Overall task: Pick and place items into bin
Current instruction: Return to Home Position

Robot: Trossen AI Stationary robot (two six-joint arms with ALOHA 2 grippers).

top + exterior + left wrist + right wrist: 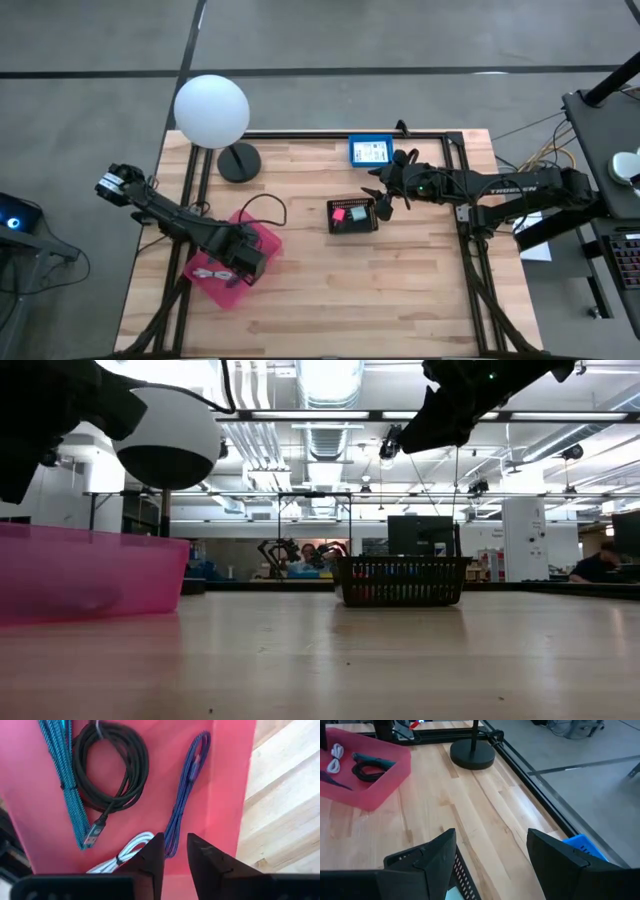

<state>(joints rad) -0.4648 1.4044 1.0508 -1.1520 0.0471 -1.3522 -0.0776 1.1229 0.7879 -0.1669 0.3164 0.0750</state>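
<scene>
A pink bin (262, 238) sits on the table's left part. It holds a teal cable (65, 785), a black coiled cable (112, 767), a purple cable (185, 795) and a white cable (132, 849), all lying on its floor. My left gripper (175, 851) hovers over the bin, empty, its fingers a narrow gap apart. A black basket (352, 216) at mid-table holds a pink piece (339, 213) and a mint-green piece (357, 212). My right gripper (492, 855) is partly open and empty above the basket's right end.
A white globe lamp (212, 110) on a black base (238, 162) stands at the far left. A blue box (372, 150) lies at the far edge behind the basket. Bare wood (380, 290) lies toward the near edge. People show in the room beyond the table.
</scene>
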